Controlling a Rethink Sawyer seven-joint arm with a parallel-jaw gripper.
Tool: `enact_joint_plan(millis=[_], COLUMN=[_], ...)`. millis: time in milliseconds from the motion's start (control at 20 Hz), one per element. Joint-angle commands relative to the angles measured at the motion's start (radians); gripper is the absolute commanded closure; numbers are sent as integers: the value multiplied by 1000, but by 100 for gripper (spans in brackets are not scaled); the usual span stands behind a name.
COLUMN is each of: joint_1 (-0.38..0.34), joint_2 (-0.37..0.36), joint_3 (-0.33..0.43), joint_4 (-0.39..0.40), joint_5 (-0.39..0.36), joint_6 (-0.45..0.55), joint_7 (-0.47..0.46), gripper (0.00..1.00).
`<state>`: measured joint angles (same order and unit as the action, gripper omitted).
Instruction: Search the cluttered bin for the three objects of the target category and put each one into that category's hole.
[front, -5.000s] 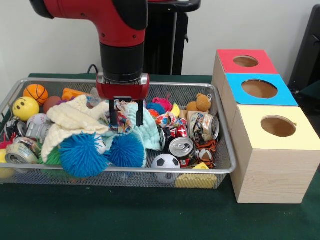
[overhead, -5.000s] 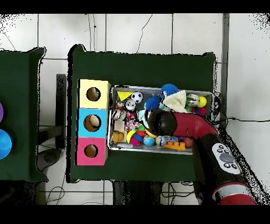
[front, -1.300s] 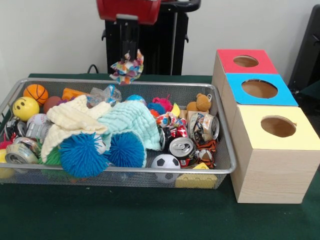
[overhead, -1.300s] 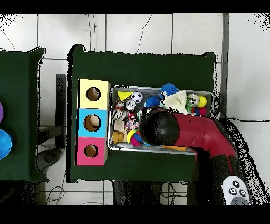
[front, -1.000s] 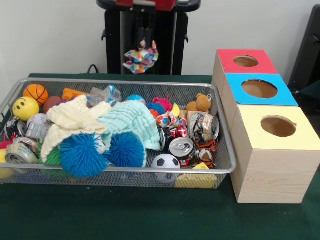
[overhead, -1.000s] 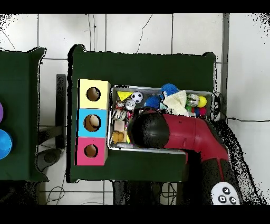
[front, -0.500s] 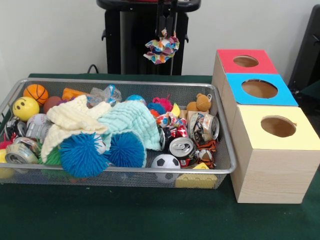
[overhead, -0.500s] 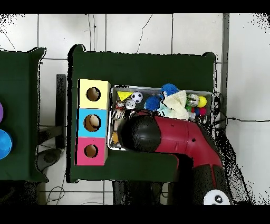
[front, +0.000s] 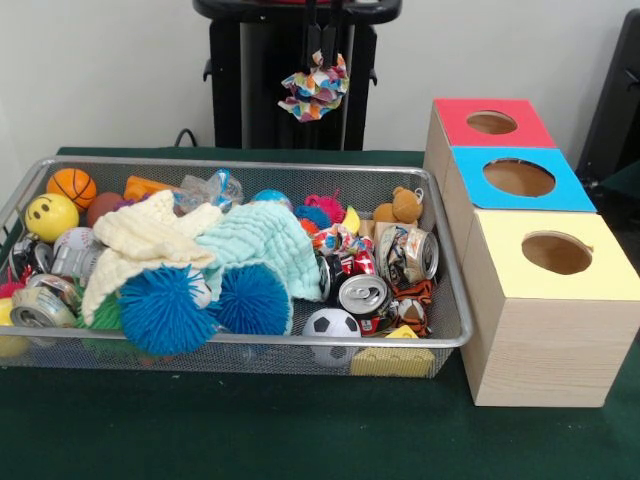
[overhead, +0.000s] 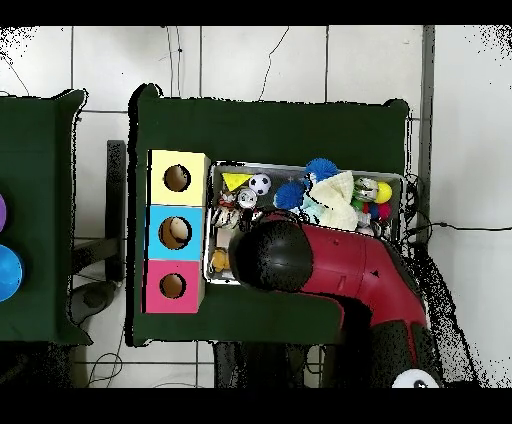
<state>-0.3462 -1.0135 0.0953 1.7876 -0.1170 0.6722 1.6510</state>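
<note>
**Cloth scrap held high, boxes off to one side**

Green cloth covered the table (front: 250, 430), on which a wire-mesh bin (front: 300, 345) of clutter and a row of three wooden boxes were set. High above the bin's far rim, in the front view, the hand (front: 320, 45) was seen only as two dark fingertips at the top edge, clamped together on a multicoloured cloth scrap (front: 314, 88). The scrap hung directly beneath the hand, bunched and drooping, clear of everything in the bin and touching nothing else.

From the hand, the boxes lay to the side and lower: the blue-topped box nearest, the red-topped box and the yellow-topped box (front: 556, 254) on either side of it. Each carried one round hole in its top. In the overhead view the hand itself was hidden under the red arm (overhead: 330, 262), whose dark end sat over the bin beside the row of boxes.

The coming move was judged to be a sideways carry toward the boxes followed by a release over a hole. Which hole belonged to cloth could not be told. Two more cloths, a cream knit (front: 140, 240) and a mint one (front: 258, 245), lay well below the hand in the bin.
</note>
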Motion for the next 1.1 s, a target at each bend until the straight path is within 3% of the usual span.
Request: enact_joint_plan(millis=[50, 500, 1100], joint_1=[50, 161, 201], joint_2=[1, -5, 10], joint_3=[-27, -98, -147], joint_4=[108, 81, 70], joint_5=[43, 100, 163], joint_6=[15, 55, 51], joint_7=[225, 299, 265], gripper=[100, 100, 100])
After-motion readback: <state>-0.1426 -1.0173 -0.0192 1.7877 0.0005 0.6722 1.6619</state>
